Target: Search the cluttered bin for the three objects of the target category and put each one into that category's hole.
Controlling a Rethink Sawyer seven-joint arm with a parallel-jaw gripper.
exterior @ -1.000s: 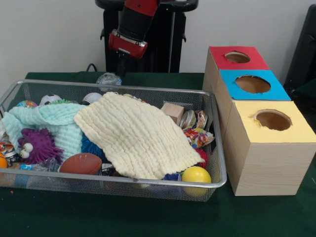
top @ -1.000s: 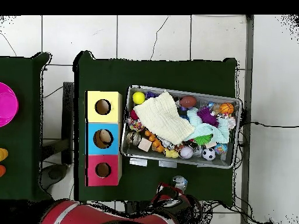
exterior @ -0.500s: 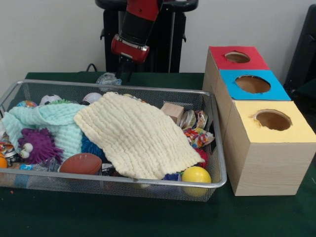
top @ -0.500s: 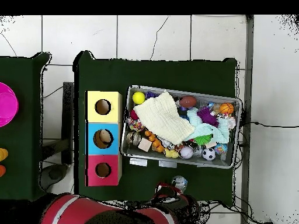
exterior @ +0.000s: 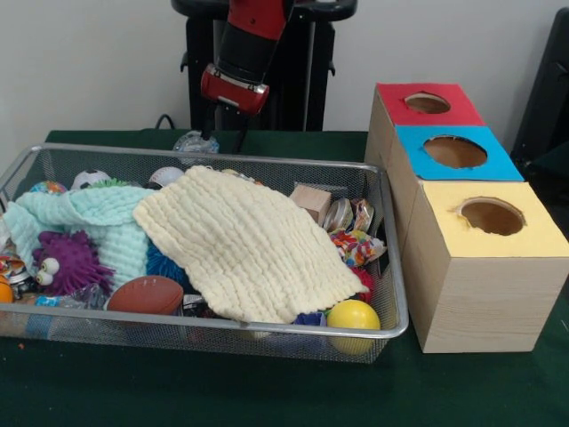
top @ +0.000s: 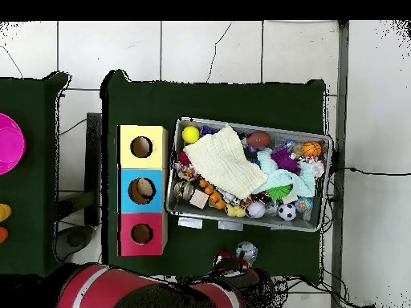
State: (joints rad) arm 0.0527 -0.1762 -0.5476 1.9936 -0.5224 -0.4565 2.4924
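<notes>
Red-cuffed, my gripper (exterior: pixel 210 135) hangs upper left of centre, behind the bin (exterior: pixel 267 163); I cannot tell whether it grips anything. I judge the search is barely underway: next I must grasp the clear plastic-wrapped item behind the bin.

Even, soft indoor light fills both views, bright on the pale wall at 12 o'clock in the front view. The dark green surface (exterior: pixel 178 391) shows only a faint shadow beneath the bin (exterior: pixel 391 302), without glare. Small items inside the bin look slightly soft.
</notes>
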